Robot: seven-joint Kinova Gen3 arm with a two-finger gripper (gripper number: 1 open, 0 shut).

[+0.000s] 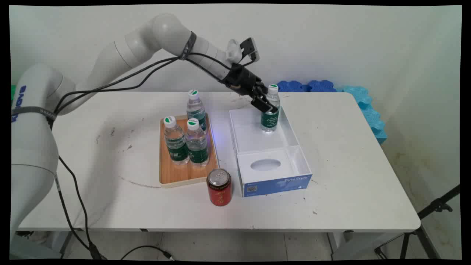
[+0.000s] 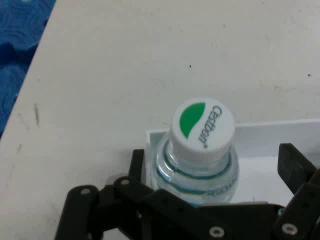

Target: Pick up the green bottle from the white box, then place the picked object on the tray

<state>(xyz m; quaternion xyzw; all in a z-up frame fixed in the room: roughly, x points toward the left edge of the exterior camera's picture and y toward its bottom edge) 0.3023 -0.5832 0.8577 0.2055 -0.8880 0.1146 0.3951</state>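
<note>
White wall fills the top of the frame behind a white table scuffed with dark marks, and blue foam mats lie against the wall at the upper right. Right of centre on the table sits an open white box with a blue front edge and an oval cutout in its near compartment. A water bottle with a green label and a white cap stands upright in the box's far compartment, near its far right corner. The black gripper reaches down from the upper left and sits against the bottle's shoulder just under the cap; in the hand view its fingers lie to either side of the bottle, spread with a visible gap on the right. Left of the box, a wooden tray carries three more water bottles. A red drink can stands at lower centre, just in front of the tray's near right corner.
</note>
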